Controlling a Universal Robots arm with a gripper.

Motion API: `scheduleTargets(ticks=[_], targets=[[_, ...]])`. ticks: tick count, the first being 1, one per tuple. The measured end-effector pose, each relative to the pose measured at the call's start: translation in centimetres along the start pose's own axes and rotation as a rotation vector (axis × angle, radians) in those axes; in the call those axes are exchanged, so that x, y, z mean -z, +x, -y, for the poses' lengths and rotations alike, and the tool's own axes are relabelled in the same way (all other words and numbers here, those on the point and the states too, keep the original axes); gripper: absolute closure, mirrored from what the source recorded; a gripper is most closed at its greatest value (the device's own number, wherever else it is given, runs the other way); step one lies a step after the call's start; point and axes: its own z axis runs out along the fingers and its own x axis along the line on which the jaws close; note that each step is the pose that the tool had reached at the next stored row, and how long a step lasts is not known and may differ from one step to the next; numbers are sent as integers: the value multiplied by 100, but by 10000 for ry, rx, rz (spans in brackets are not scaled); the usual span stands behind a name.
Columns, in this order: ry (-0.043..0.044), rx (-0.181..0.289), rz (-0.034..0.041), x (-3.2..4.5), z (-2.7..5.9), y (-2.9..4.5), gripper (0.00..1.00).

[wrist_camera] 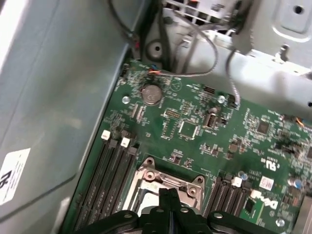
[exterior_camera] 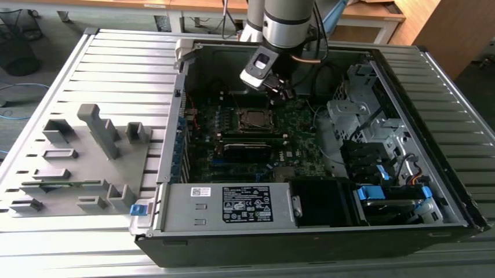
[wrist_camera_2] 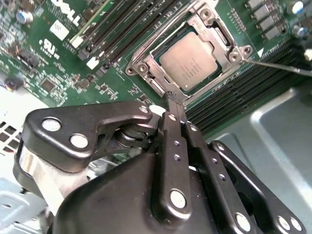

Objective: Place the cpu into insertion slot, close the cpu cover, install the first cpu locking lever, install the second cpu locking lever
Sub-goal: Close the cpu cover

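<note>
The cpu (wrist_camera_2: pixel 187 63) lies flat in the insertion slot (wrist_camera_2: pixel 146 78), its dull silver top showing. The cpu cover (wrist_camera_2: pixel 214 34) is folded down around it as a metal frame. A thin locking lever rod (wrist_camera_2: pixel 275 67) runs out from one corner of the socket. My gripper (wrist_camera_2: pixel 174 99) hovers just above the socket's edge with its fingers pressed together and nothing between them. In the exterior view the gripper (exterior_camera: pixel 280 91) hangs over the motherboard, slightly behind the socket (exterior_camera: pixel 254 119). In the first wrist view the fingertips (wrist_camera: pixel 169 192) sit over the socket frame (wrist_camera: pixel 146 175).
The open computer case (exterior_camera: pixel 178 63) walls in the motherboard. Black memory slots (wrist_camera_2: pixel 243 87) flank the socket. Loose cables (wrist_camera: pixel 214 53) hang near the back wall. Drive bays (exterior_camera: pixel 363 116) and the power supply (exterior_camera: pixel 232 204) crowd the sides. A grey fixture tray (exterior_camera: pixel 77 156) lies at the exterior view's left.
</note>
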Motion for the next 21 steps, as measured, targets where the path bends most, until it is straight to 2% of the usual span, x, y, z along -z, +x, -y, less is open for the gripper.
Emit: scheduleTargets(ticks=[10,21], targets=[[19,1777,-69,-8,1,0,89],[23,1879,-66,-8,1,0,89]])
